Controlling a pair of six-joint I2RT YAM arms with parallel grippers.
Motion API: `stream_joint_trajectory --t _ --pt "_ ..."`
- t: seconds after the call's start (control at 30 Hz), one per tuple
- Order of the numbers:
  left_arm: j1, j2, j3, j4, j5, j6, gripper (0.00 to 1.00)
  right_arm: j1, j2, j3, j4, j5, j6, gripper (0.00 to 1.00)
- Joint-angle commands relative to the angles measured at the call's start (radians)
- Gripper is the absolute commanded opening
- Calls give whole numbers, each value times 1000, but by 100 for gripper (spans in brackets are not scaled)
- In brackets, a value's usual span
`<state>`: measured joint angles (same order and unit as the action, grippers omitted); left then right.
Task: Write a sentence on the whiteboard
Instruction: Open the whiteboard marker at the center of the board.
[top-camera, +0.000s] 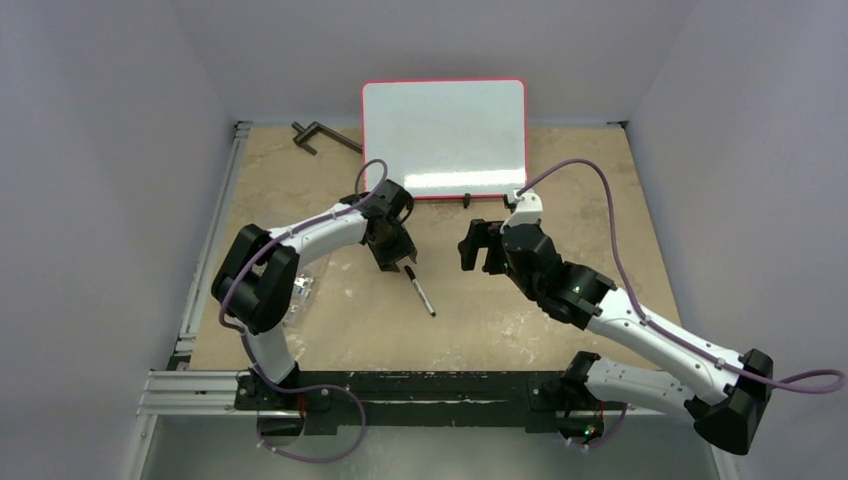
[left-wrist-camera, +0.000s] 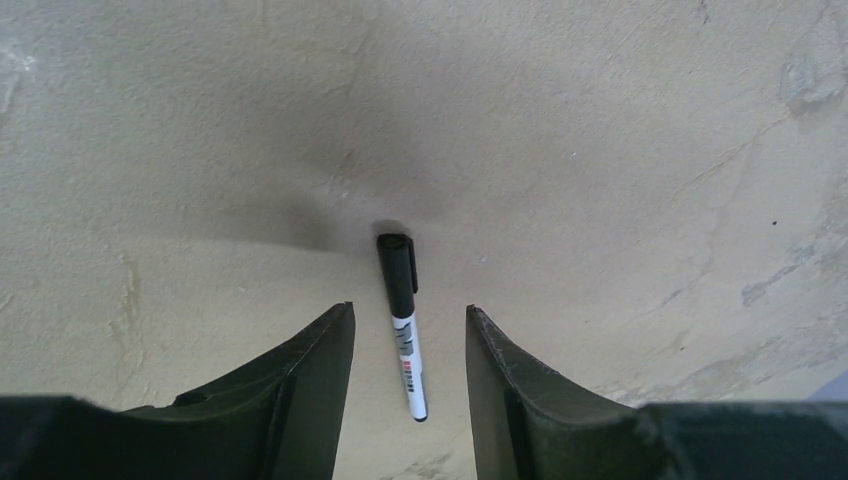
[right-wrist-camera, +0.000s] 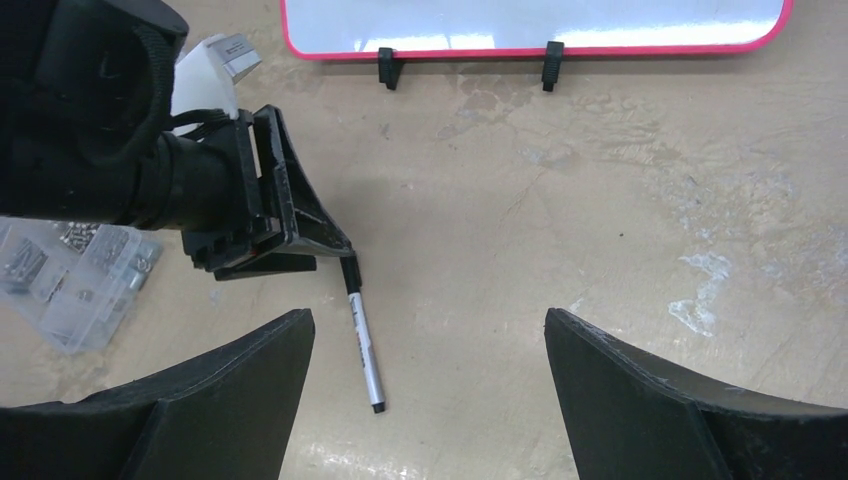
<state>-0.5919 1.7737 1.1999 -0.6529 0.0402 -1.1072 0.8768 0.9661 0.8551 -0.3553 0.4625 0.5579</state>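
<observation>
Currently the left pincer (top-camera: 398, 262) hangs over the marker's (top-camera: 420, 292) cap end, jaws part open either side of it, gripping nothing; looks lined up for a pick. Right pincer (right-wrist-camera: 428, 322) is wide open, empty, standing by to the right. Whiteboard (top-camera: 443, 135) sits far centre on the surface (top-camera: 560, 200): glossy white, red rim, black feet, no lettering visible.

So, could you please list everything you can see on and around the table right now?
whiteboard: one, white with red rim, far middle of the table, no writing visible
marker: one, black cap, white barrel, lying mid-table
clamp-like tool: one, black, far left, beside the whiteboard
box of small parts: one, clear, left of the marker
left gripper: one, black, open, straddling the marker
right gripper: one, black, open, empty, right of the marker
</observation>
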Motion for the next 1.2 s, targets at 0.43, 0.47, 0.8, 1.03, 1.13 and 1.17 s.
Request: stream_joint_trajectory --t 0.43,0.47,0.8,1.03,1.13,1.17 --pt "-34 137 124 -71 -99 -34 34 2 -101 -26 -18 44 -50 87" --pt "-35 145 123 -66 -97 -37 34 2 -101 -26 -19 43 -51 87" --pt "-40 169 95 -12 -82 -31 0 2 -101 -33 -24 42 -59 87" --pt "-31 24 10 73 5 -91 0 2 -141 -64 65 -78 -65 90" --pt "-23 -79 -20 117 26 -138 0 2 -175 -84 148 -141 -61 92" --pt "-22 -112 -23 123 26 -148 0 2 -189 -94 177 -157 -54 92"
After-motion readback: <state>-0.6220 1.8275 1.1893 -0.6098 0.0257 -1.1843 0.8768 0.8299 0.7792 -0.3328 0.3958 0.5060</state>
